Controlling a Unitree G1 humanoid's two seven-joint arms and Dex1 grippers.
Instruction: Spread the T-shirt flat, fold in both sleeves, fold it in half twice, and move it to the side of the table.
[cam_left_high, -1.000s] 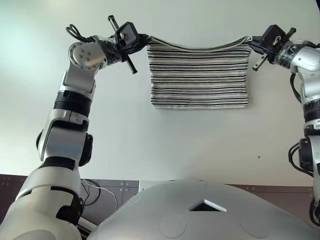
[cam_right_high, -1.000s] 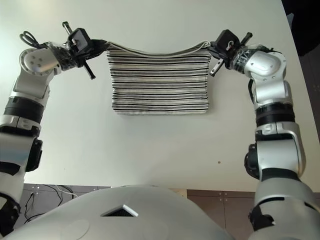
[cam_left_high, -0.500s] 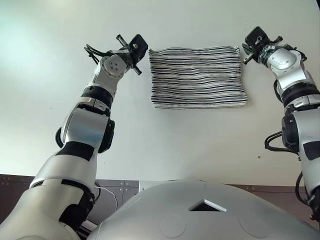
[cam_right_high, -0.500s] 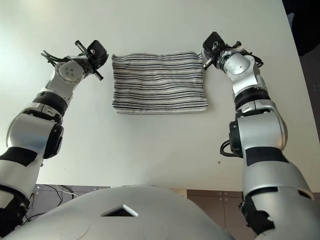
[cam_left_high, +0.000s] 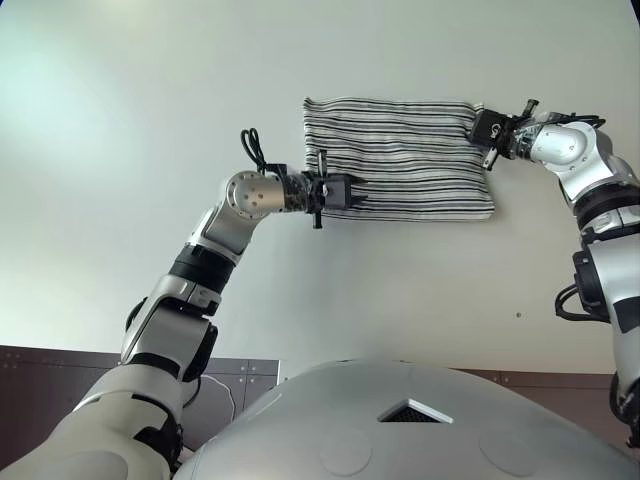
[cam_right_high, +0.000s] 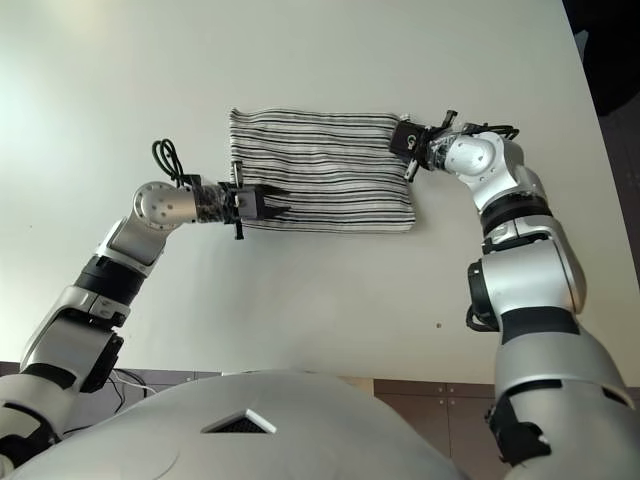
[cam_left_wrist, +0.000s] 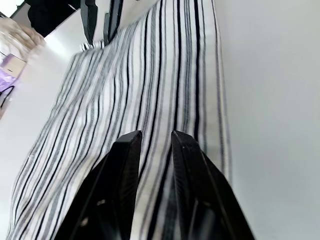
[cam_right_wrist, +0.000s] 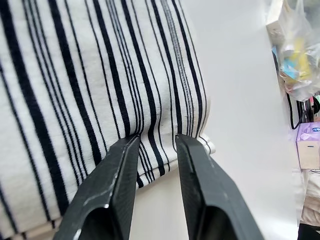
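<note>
The striped T-shirt (cam_left_high: 397, 157), folded into a flat rectangle, lies on the white table (cam_left_high: 150, 120) toward the far side. My left gripper (cam_right_high: 272, 203) is at the shirt's near left corner, its black fingers (cam_left_wrist: 122, 170) open by a narrow gap just over the striped cloth (cam_left_wrist: 125, 90). At the shirt's right edge near the far corner is my right gripper (cam_left_high: 482, 130). In the right wrist view this right gripper (cam_right_wrist: 157, 139) is open, its fingertips resting on the cloth (cam_right_wrist: 60, 75) by the hem.
Bare white tabletop (cam_right_high: 330, 290) surrounds the shirt on all sides, with wide room to the left and toward me. The table's right edge (cam_right_high: 585, 90) runs close beyond my right arm. Bags and clutter (cam_right_wrist: 297, 55) lie off the table.
One second ago both grippers held the shirt's far edge lifted; it was then laid down and let go. The left gripper has since come to the near left corner, while the right has only come down near the far right corner.
</note>
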